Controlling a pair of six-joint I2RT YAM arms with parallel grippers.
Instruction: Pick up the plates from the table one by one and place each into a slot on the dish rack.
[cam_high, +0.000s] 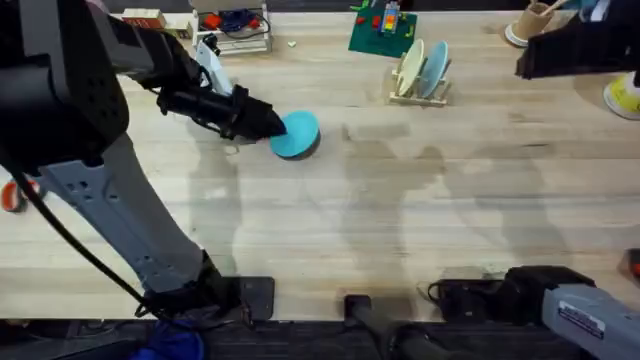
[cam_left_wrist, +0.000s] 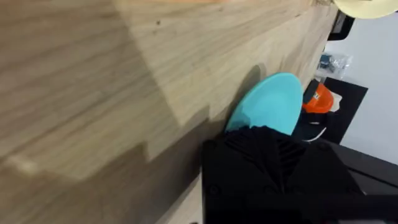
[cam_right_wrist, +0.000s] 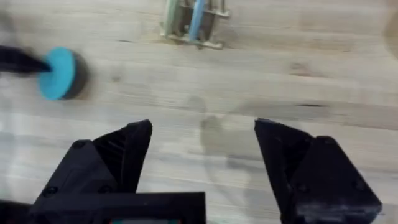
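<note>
Right claw (cam_right_wrist: 202, 168): above the far side of the bench (cam_high: 420, 230), right of centre; fingers spread wide, nothing between them; judged to be waiting clear while the other arm works.
Left claw (cam_high: 272, 126): reached out to mid-bench, left of centre, tips at the near-left rim of the turquoise plate (cam_high: 296, 134); the fingers are closed.
Turquoise plate: one, on the bench, well short of the rack; the wrist view suggests it is tipped up on edge, probably for a rim grip.
Dish rack (cam_high: 420, 92): one, towards the far edge, right of centre; two plates already upright in its slots, one cream (cam_high: 409, 68), one light-blue (cam_high: 433, 68).
</note>
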